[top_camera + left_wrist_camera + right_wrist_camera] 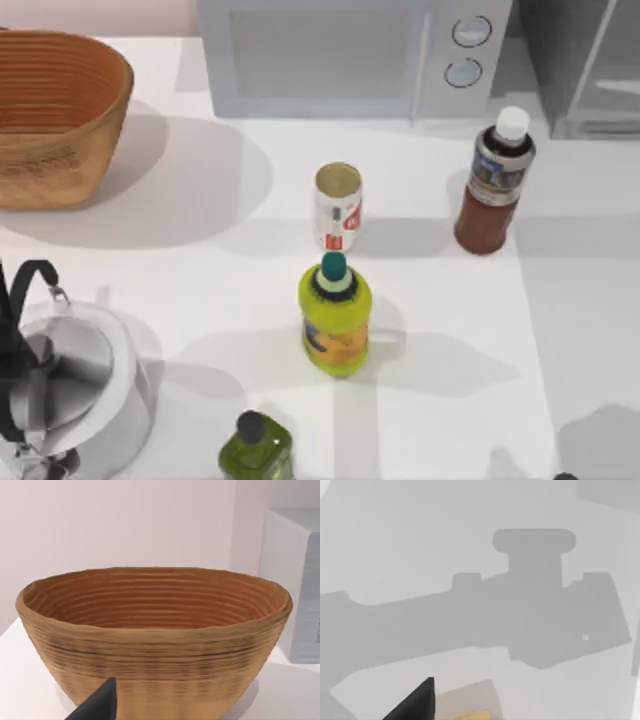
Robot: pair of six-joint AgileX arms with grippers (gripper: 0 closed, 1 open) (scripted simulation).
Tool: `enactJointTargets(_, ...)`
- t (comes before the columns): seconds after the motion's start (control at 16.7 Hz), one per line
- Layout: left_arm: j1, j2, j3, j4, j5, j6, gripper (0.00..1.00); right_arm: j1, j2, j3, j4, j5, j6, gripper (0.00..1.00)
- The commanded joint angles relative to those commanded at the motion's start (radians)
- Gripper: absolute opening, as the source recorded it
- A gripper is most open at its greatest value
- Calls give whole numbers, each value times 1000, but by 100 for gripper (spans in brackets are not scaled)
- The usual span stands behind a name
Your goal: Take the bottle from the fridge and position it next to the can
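Bottle [494, 183] upright on the bench [200, 250], long axis vertical, cap up, reddish-brown with white cap and grey-silver label; it's at the right just in front of the fridge [590, 65], well apart from the can [338, 206] to its left. Left end effector [97, 705] faces the wicker basket [150, 640] and right end effector [415, 702] hangs over bare bench; can't tell either one's finger state.

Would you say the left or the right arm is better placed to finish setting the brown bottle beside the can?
Right, probably: the bottle stands on the table's right side, apart from the can.
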Motion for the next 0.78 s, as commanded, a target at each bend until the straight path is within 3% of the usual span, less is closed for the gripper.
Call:
enactJointTargets(0.18,0,0,0,0,0,0,100,-301,329,90,-15,-116,-312,100)
enactJointTargets(0.36,0,0,0,0,0,0,100,-520,575,157,-27,-203,-532,100)
enactJointTargets(0.54,0,0,0,0,0,0,100,-648,731,202,-39,-258,-666,100)
enactJointTargets(0.78,0,0,0,0,0,0,100,-695,798,223,-48,-284,-726,100)
